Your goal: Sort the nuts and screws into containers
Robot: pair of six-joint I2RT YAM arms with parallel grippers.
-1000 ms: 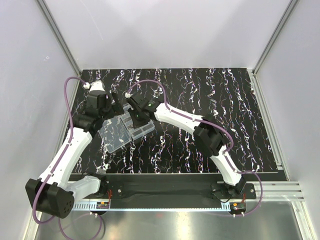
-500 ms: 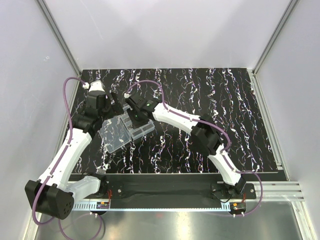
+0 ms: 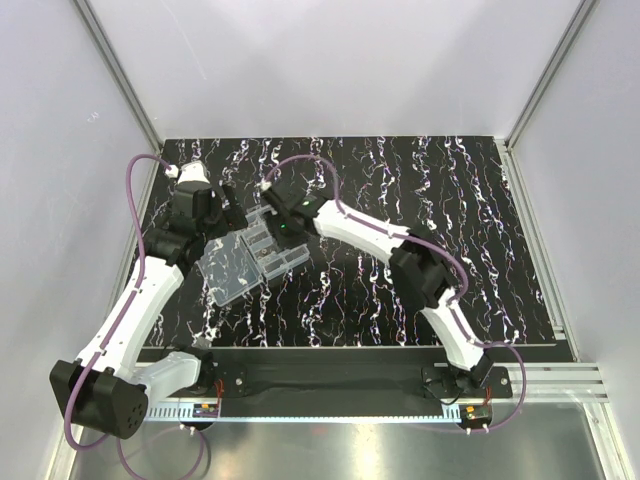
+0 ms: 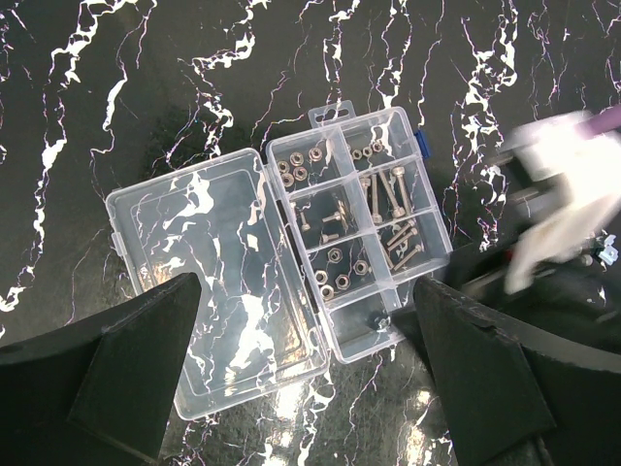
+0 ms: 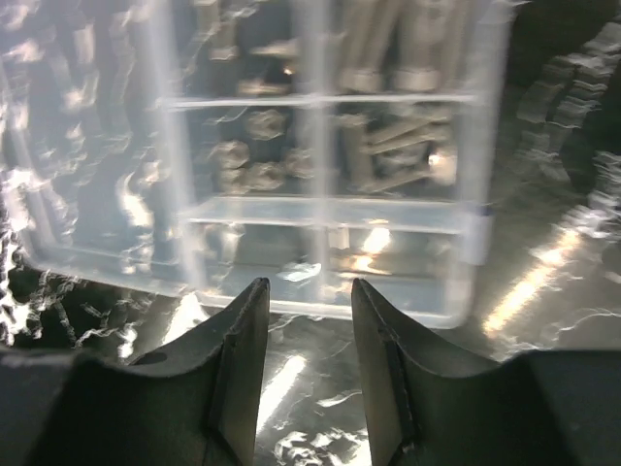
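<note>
The clear organiser box [image 3: 268, 250] lies at the left of the table with its flat lid [image 4: 209, 291] folded open. Its containers [image 4: 361, 221] hold screws [image 4: 398, 194] and nuts [image 4: 340, 267] in separate cells, with both kinds in each column; one small dark piece [image 4: 376, 316] lies in the end cell. My left gripper [image 4: 310, 388] hangs open high above the box. My right gripper [image 5: 306, 286] is open with nothing between its fingers [image 5: 243, 340], just off the box's end wall [image 5: 320, 306]. The right wrist view is blurred.
The black white-veined tabletop [image 3: 430, 190] stretches to the right of the box. The right arm's white link [image 4: 563, 165] shows blurred beside the box in the left wrist view. White walls and aluminium posts [image 3: 120, 85] close the cell in.
The right gripper's jaws have spread wider and its wrist has shifted a little back and to the right over the box. The left arm and the box have not moved.
</note>
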